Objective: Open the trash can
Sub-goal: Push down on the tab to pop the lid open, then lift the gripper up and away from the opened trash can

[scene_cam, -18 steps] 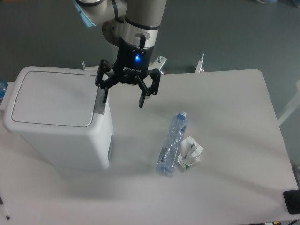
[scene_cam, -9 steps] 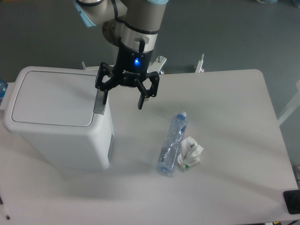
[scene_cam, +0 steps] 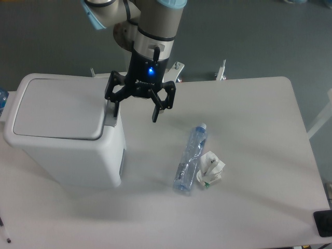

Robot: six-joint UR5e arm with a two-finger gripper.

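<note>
The trash can [scene_cam: 62, 135] is a large white bin on the left of the table. Its flat lid [scene_cam: 57, 113] now stands slightly raised at the right edge, with a dark gap under it. The grey push-button tab [scene_cam: 110, 118] sits on the right rim. My gripper [scene_cam: 135, 111] is open, fingers pointing down. Its left finger [scene_cam: 114, 105] rests on or just over the tab. Its right finger [scene_cam: 155, 113] hangs over the table, clear of the bin.
A crushed clear plastic bottle [scene_cam: 190, 158] lies on the white table [scene_cam: 249, 129] right of the bin, with a crumpled white wrapper [scene_cam: 210, 170] beside it. A dark object [scene_cam: 323, 224] sits at the table's bottom right corner.
My gripper has shifted slightly down. The lid's right edge has popped up a little from the rim.
</note>
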